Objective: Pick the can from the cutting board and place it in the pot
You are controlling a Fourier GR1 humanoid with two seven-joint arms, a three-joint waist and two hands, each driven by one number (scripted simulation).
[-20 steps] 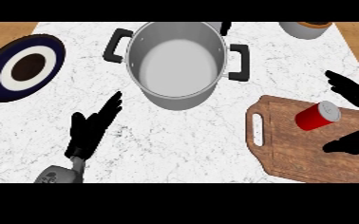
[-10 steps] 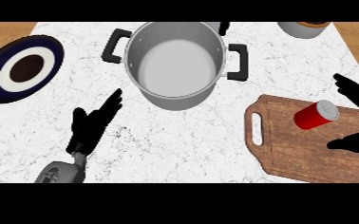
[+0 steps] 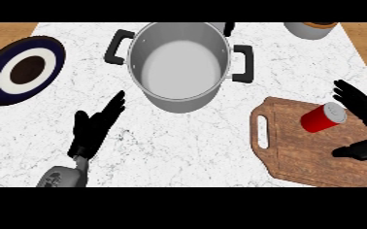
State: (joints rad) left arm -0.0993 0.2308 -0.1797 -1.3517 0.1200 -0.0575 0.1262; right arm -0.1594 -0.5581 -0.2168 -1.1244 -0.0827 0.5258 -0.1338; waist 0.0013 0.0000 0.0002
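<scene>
A red can with a silver end stands upright on the wooden cutting board at the right. My right hand shows only partly at the right edge: fingers spread just beyond the can, thumb below it, open and apart from the can. The steel pot with black handles stands at the top centre, nothing inside. My left hand rests open on the counter at the lower left, fingers straight and pointing toward the pot.
A dark blue plate with a white ring and brown centre lies at the left edge. A grey bowl is cut off at the top right. White marble counter lies between pot and board.
My right hand has slid a little down around the can. The can, the pot and my left hand have stayed in place.
</scene>
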